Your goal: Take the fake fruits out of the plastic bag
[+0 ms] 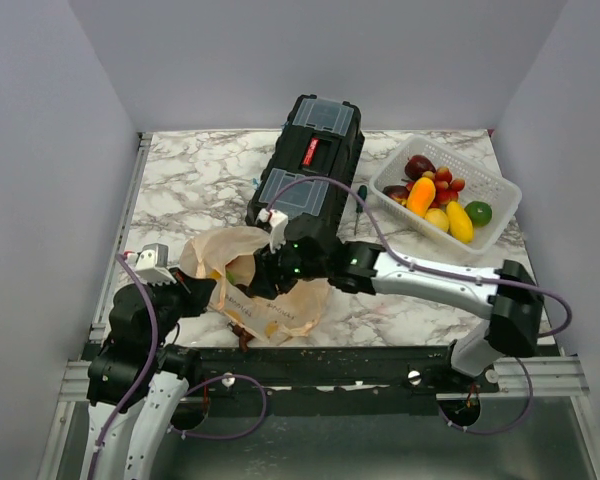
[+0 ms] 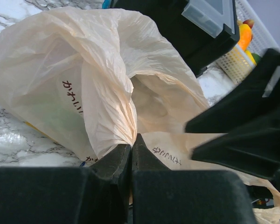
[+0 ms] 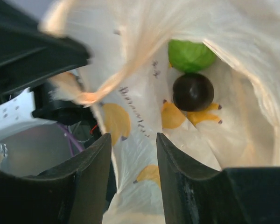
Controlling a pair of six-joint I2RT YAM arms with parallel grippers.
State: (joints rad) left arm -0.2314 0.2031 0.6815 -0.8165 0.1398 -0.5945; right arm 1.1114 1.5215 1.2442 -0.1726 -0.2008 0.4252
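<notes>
The beige plastic bag [image 1: 280,310] lies at the near left of the table, in front of the toolbox. My left gripper [image 1: 212,290] is shut on a fold of the bag's rim [image 2: 107,93], jaws pressed together on the film [image 2: 131,141]. My right gripper [image 1: 267,272] is open at the bag's mouth, its fingers straddling the bag's wall [image 3: 133,137]. Inside the bag lie a green fruit [image 3: 190,55] and a dark purple fruit [image 3: 192,91], ahead of the right fingers and untouched. Several other fake fruits [image 1: 435,195] lie in the white basket.
A black toolbox [image 1: 305,170] stands just behind the bag. A green-handled screwdriver [image 1: 359,207] lies between it and the white lattice basket [image 1: 500,215] at the back right. The right arm's black body [image 2: 252,135] fills the right of the left wrist view.
</notes>
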